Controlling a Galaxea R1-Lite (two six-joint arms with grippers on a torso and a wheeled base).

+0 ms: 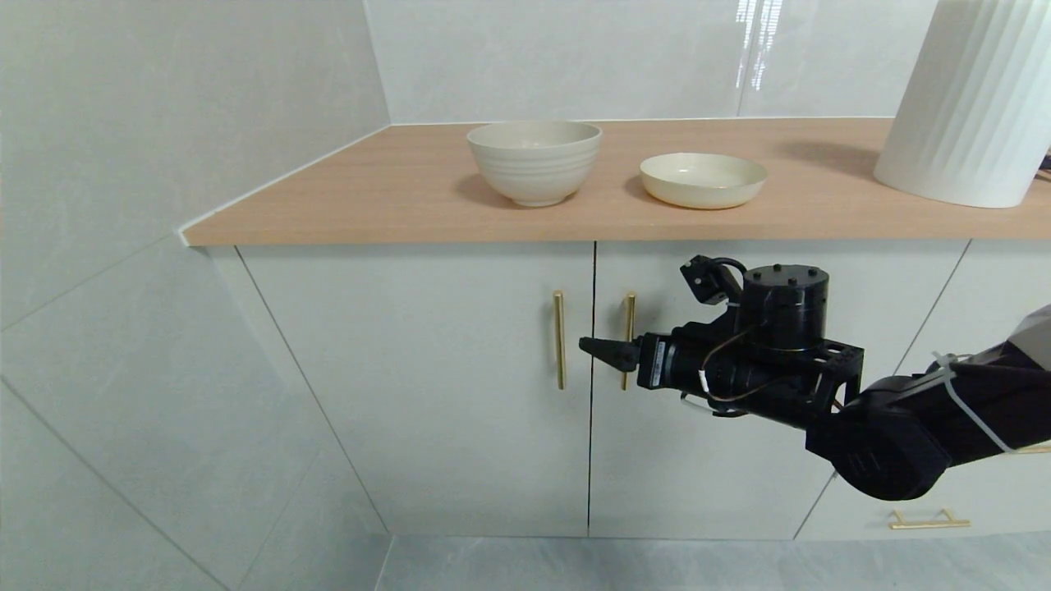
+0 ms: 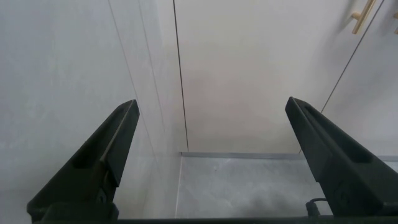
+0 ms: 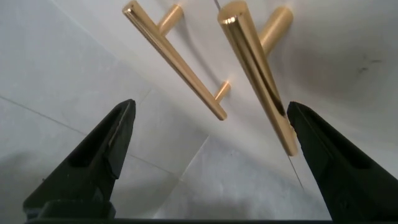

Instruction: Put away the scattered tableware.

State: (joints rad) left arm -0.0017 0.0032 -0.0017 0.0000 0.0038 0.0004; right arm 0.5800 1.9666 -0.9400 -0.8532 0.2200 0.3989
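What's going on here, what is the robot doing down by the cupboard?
The right gripper is open and held level with the two gold handles, the left door handle and the right door handle, where the cupboard doors meet. It grips nothing. The doors are shut. The bowl and the plate sit apart on the counter, not yet put away. The left gripper is open and empty, low near the cupboard front.

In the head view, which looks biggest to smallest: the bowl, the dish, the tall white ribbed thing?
Biggest: tall white ribbed container, though partly cut off.
Then: bowl.
Smallest: dish, about as wide but much lower.
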